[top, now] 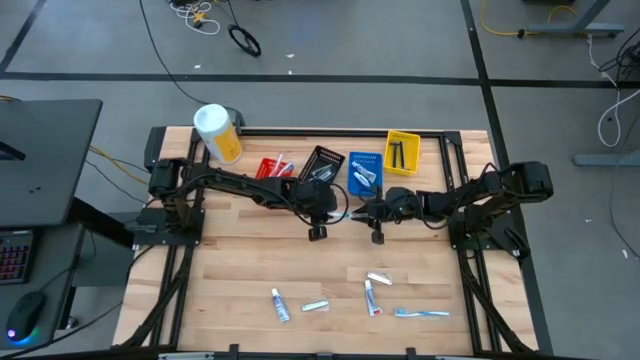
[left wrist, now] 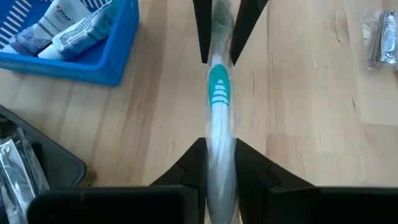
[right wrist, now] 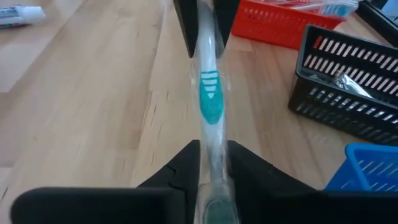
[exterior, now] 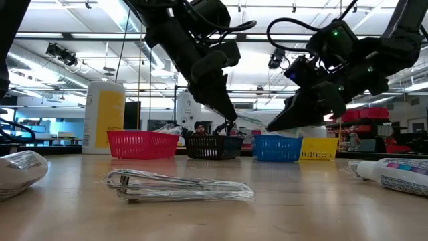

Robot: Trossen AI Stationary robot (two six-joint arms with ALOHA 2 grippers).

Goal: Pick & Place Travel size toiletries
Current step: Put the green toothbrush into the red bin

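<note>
Above the table's middle, just near of the black bin [top: 322, 165] and blue bin [top: 364, 172], the left gripper [left wrist: 219, 163] and right gripper [right wrist: 213, 163] face each other, both clamped on one wrapped toothbrush [left wrist: 218, 118] spanning between them. More toiletries [top: 375, 294] lie near the front edge.

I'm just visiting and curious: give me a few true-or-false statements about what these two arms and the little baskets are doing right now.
1. Both pincers, left and right, grip one wrapped toothbrush. True.
2. The blue basket is empty. False: it holds small tubes.
3. The baskets sit in a row at the table's far edge. True.
4. The yellow canister lies among the toiletries at the near edge. False: it stands at the far left corner.
</note>
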